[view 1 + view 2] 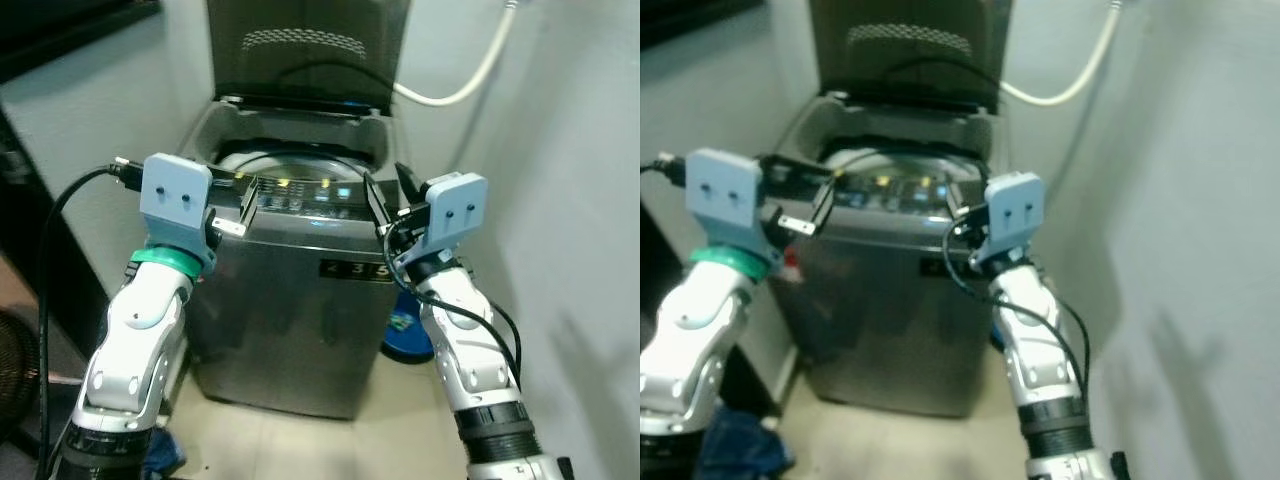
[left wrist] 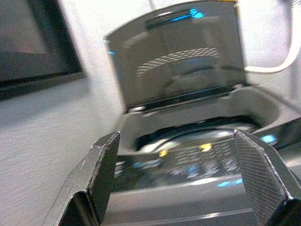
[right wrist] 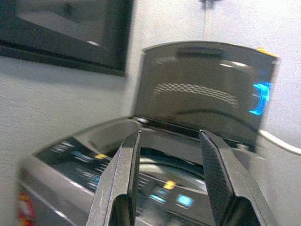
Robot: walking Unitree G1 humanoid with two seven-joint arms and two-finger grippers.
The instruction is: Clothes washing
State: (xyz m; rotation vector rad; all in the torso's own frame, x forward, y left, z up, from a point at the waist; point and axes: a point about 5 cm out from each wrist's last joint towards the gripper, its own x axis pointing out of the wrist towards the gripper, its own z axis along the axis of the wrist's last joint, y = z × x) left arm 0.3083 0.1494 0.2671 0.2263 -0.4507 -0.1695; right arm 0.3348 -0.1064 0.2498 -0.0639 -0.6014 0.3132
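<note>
Left pincer (image 2: 181, 176) spread, grey washing machine (image 1: 290, 310), lid (image 1: 305, 45) upright

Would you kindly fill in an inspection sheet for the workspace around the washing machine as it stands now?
Surface: pale floor, bare in front of the machine.
Job's things: grey top-loading washing machine, lid raised upright, control panel lit; blue cloth near the left arm's base.
Clutter: blue object on the floor at the machine's right.
Grippers: left gripper open, empty, before the panel; right gripper open, empty, before the panel.
Cables: black cable running from the left wrist; white hose on the wall.
Surroundings: light walls; dark frame on the left wall.
</note>
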